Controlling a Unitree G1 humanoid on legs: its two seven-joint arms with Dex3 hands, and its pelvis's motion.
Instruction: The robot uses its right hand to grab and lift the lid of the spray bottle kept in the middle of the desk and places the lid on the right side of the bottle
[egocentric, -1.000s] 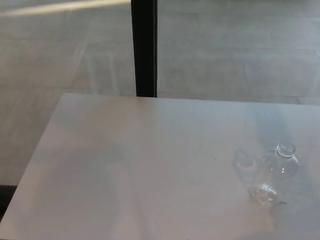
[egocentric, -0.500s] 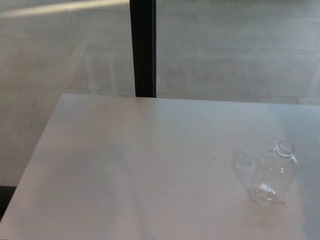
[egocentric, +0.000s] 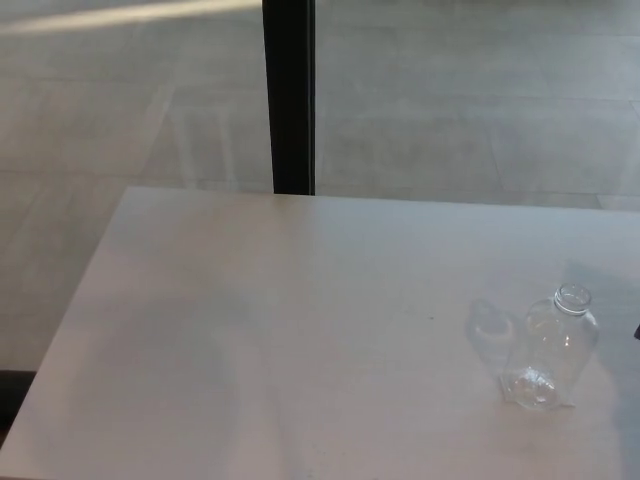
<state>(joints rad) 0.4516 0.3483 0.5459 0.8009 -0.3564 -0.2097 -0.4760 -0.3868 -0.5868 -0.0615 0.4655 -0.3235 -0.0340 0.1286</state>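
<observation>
Clear spray bottle (egocentric: 553, 352) stands upright on the desk (egocentric: 300, 330), open neck uppermost, uncapped. Neither hand visible; fingers' state indeterminable.

Only a dark sliver, perhaps the right hand (egocentric: 637, 331), shows.

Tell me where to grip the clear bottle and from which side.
Wrap the clear bottle around its wide body, below the narrow open neck, coming in from the right. It seems to stand upright near the right side of the table, leaving that flank free.
</observation>
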